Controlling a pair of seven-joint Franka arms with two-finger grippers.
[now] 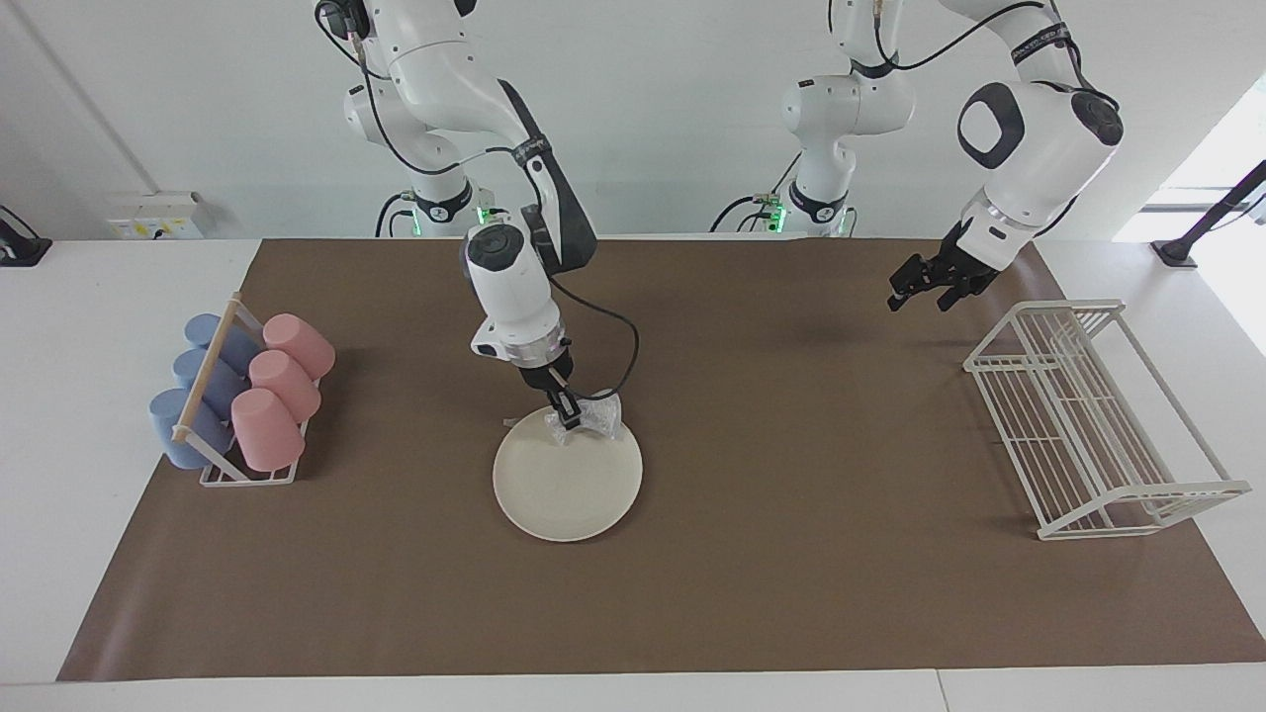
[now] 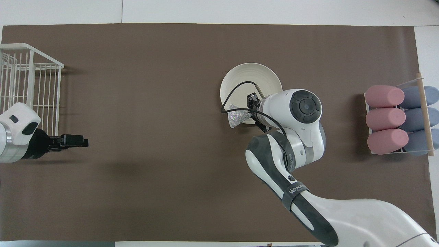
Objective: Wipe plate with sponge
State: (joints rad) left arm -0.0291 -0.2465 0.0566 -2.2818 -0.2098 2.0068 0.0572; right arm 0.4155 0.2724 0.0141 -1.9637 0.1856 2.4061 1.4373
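Brown mat (image 1: 791,554): right hand (image 1: 568,415) clamps sponge (image 1: 596,417) at plate (image 1: 567,485) rim; left hand (image 1: 922,286) apart (waiting near rack (image 1: 1088,420)).

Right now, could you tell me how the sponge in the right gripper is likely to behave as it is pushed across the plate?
The sponge looks soft and floppy: it creases and flares to a point beside the right gripper shut on it. It seems light, since a pinch at one spot carries it. Its edge overhangs the rim of the plate, so pushed it would probably fold rather than slide flat.
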